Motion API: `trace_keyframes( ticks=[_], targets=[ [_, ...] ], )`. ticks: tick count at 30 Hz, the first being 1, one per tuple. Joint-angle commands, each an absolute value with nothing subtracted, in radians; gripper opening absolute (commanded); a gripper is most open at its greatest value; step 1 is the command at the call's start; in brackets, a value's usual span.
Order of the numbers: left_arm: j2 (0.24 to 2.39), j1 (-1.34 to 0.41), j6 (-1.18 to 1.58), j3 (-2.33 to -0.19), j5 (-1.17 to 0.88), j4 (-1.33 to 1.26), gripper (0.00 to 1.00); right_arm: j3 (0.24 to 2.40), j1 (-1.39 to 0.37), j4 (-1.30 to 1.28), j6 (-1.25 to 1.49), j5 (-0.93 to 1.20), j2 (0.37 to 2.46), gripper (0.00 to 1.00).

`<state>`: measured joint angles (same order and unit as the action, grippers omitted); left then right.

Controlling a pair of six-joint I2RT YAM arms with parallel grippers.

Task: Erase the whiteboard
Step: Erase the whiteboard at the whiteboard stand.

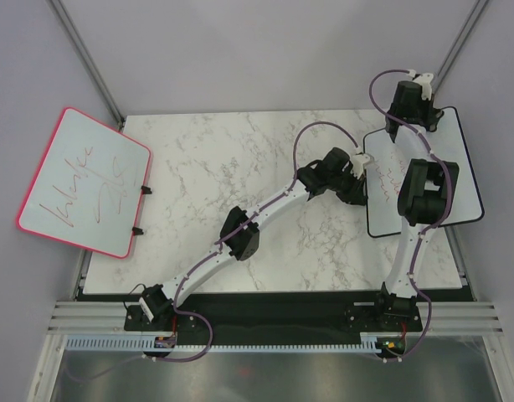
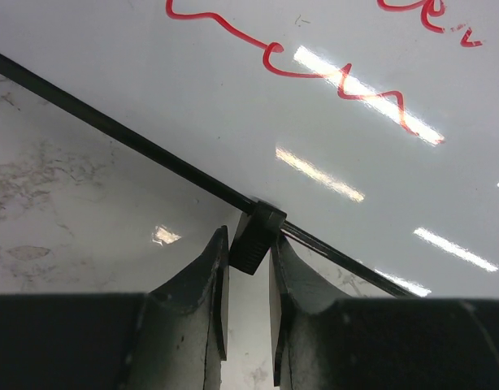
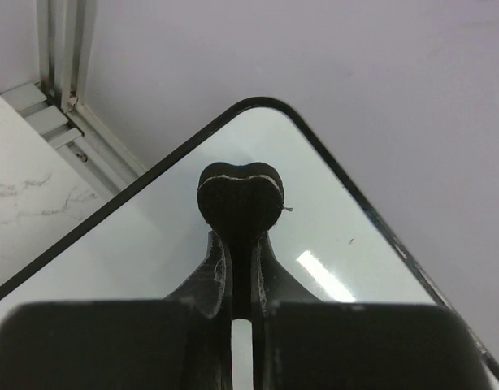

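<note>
**Left gripper.** Its two fingers are pinching a small black clip, one finger on each side, with the jaws standing narrow. The clip is sitting on the thin black frame of the whiteboard, at the edge where the frame is meeting the marble table. Red handwriting is showing on the white face just beyond the clip.

**Right gripper.** Its fingers are lying pressed almost together. A dark pad with a two-lobed top is standing out from between the tips and is gripped there. What the pad is made of cannot be told. The pad is lying over the white face near a rounded corner of the board. The right wrist view is not showing whether the pad is touching the surface.

**Overhead view.**
- The whiteboard is lying tilted at the right side of the table, with the handwriting running along its left part.
- The left arm is stretching diagonally across the marble to the board's left edge.
- The right arm is reaching over the board toward its far end.
- A pink-framed board carrying red scribbles is lying at an angle at the table's left side, partly beyond the marble edge and well apart from both grippers.
</note>
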<state>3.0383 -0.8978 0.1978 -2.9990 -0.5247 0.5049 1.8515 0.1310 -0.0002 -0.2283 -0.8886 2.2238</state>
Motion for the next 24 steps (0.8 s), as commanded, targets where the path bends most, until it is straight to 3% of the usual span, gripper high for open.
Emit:
trace_keyframes(
  ticks=[1, 10, 24],
  targets=[
    [3.063, -0.891, 0.282, -3.022, -0.499, 0.606, 0.02, 1.931, 0.152, -0.008, -0.284, -0.959, 2.22, 0.0],
    [3.065, -0.891, 0.284, -3.022, -0.499, 0.604, 0.02, 1.984, 0.143, 0.038, -0.339, -0.996, 2.24, 0.0],
    [3.065, -0.894, 0.279, -3.023, -0.497, 0.604, 0.02, 1.721, 0.112, 0.052, -0.238, -0.87, 2.195, 0.0]
  ],
)
